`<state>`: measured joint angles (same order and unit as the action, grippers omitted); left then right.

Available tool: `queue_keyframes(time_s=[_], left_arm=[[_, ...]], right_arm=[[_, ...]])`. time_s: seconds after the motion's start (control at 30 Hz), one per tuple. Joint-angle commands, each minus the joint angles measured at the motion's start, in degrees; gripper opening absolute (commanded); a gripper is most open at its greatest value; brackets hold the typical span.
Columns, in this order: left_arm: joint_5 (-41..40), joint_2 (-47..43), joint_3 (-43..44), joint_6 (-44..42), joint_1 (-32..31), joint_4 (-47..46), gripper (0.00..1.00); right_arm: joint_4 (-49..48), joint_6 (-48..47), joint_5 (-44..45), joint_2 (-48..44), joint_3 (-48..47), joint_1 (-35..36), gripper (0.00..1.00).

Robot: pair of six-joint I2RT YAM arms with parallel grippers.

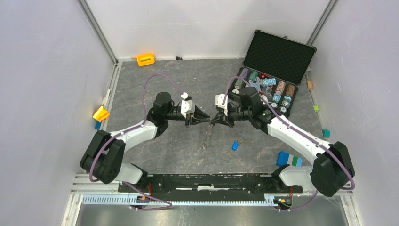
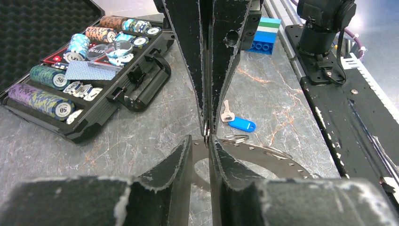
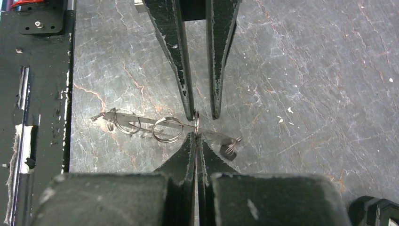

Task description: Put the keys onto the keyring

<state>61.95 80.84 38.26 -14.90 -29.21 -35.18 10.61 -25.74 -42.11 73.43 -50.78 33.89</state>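
right gripper [image 3: 195,137] jaws clenched on keyring [image 3: 141,121] end loop, left gripper [image 2: 201,141] jaws parted slightly around it, keyring long axis held crosswise, pointed toward base rail [image 3: 42,94]

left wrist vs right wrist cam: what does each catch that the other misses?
Left wrist only: the blue-headed key lying loose, the open poker chip case, and a blue-green block. Right wrist only: the keyring across its full span. Both: the left gripper, slightly open, sits tip to tip with the shut right gripper, which pinches a small ring.
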Motion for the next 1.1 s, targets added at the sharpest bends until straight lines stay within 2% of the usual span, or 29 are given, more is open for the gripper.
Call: queue_keyframes(time_s=[0.0,0.13,0.37,0.53,0.77,1.07], left_arm=[[2.0,0.4,-0.1,1.8,0.1,-4.0,0.26],[2.4,0.5,-0.1,1.5,0.1,-3.9,0.24],[3.7,0.7,0.0,1.7,0.1,-3.5,0.02],[1.8,0.1,-1.0,4.7,0.0,-5.7,0.02],[-1.8,1.4,-5.3,17.0,-0.1,-21.0,0.02],[-1.8,2.6,-6.1,18.8,-0.1,-24.3,0.02]], right_arm=[[-3.6,0.6,-3.4,-1.8,-0.4,-0.2,0.0],[-3.6,0.6,-4.2,-1.7,-0.4,-0.3,0.0],[-3.7,0.8,-4.4,-1.6,-0.5,-0.6,0.0],[-3.9,1.2,-4.2,-1.4,-0.8,-0.8,0.0],[-3.9,2.4,-4.1,-1.1,-1.9,-1.3,0.16],[-4.4,2.9,-4.5,-0.9,-1.3,-1.5,0.19]])
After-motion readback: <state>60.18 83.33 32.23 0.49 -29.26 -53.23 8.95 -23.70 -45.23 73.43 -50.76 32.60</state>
